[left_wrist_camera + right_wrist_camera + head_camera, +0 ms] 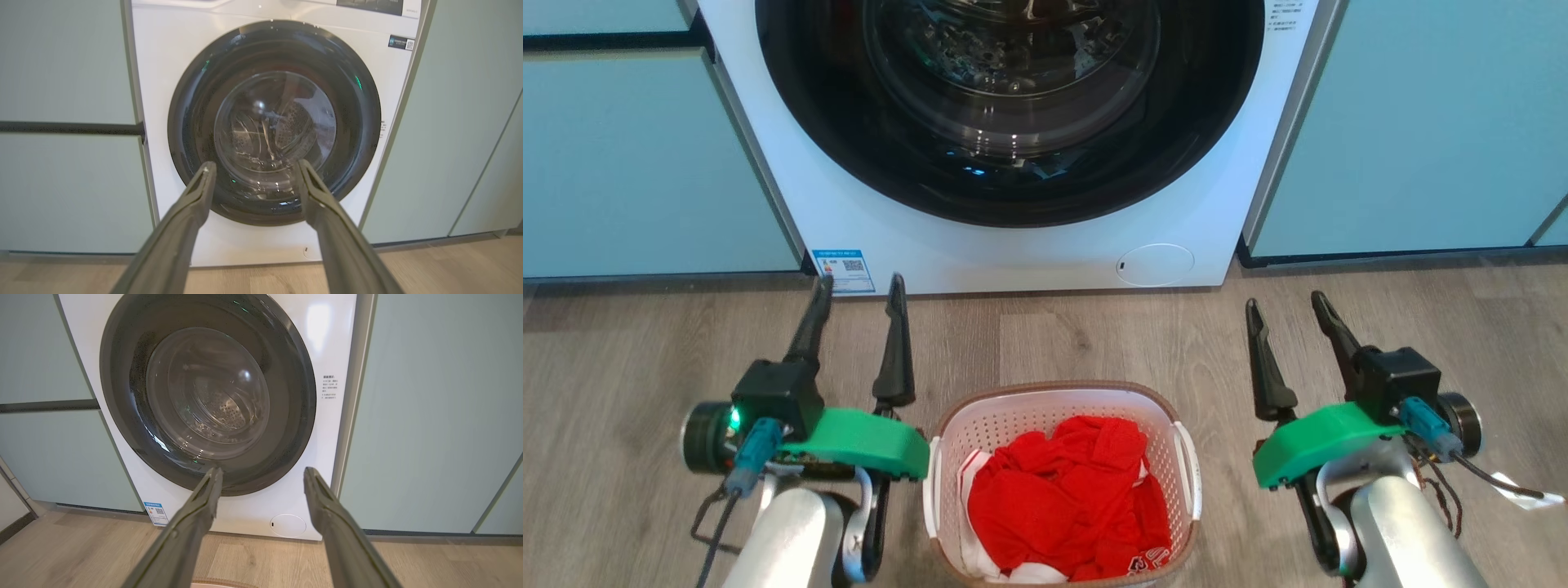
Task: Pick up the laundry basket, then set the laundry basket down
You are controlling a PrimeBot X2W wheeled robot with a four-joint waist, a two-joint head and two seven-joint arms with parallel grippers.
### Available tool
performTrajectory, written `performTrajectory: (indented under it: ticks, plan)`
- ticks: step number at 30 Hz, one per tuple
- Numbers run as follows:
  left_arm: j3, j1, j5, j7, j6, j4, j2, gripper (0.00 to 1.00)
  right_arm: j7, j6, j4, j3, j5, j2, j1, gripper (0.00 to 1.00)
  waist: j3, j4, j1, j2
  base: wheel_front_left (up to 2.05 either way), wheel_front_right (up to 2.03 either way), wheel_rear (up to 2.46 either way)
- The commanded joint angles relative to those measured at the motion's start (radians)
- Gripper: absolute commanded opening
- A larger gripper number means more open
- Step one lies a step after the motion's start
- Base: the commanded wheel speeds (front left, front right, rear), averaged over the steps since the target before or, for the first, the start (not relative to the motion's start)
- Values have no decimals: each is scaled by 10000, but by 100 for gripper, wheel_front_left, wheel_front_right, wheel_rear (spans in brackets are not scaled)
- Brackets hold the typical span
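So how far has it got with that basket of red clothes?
Nothing looks done: the laundry basket sits on the wooden floor before the washing machine. In hand: the left gripper and right gripper flank it, open and empty. Left: grip its handles, lift, set down.

The left gripper (860,280) and right gripper (1285,300) each have two long, dark, tapering fingers (895,343), a bright green plastic cover (866,441), a black box (776,392), a blue plug (756,449) with a dark cable (709,549), and a silvery forearm (792,531). A small green light (734,420) shows on the left one.
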Motion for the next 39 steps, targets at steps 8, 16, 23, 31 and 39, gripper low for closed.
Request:
performTrajectory:
  ticks: [8, 16, 23, 31, 39]
  plan:
    - [441, -146, 1435, -356, 1073, -1391, -205, 100, -380, 68, -1259, 235, -949, -48, -374, 100, 10, 52, 0, 0, 0, 0, 0]
    - [685, 138, 1557, -536, 1080, -1033, -294, 100, -559, 71, -1316, -23, -1134, -51, -90, 100, 6, 70, 0, 0, 0, 0, 0]
    - [669, 280, 581, -536, 542, 414, -318, 100, -559, 71, -640, -181, -603, -50, 110, 100, -40, 24, 0, 0, 0, 0, 0]
    - [500, 139, 76, -536, 382, 1157, -321, 100, -559, 71, -97, -173, -457, -50, -1, 100, -50, -15, 0, 0, 0, 0, 0]
    - [470, 37, 97, -536, 350, 1389, -322, 100, -559, 71, -20, -166, -528, -49, -92, 100, -74, 7, 0, 0, 0, 0, 0]
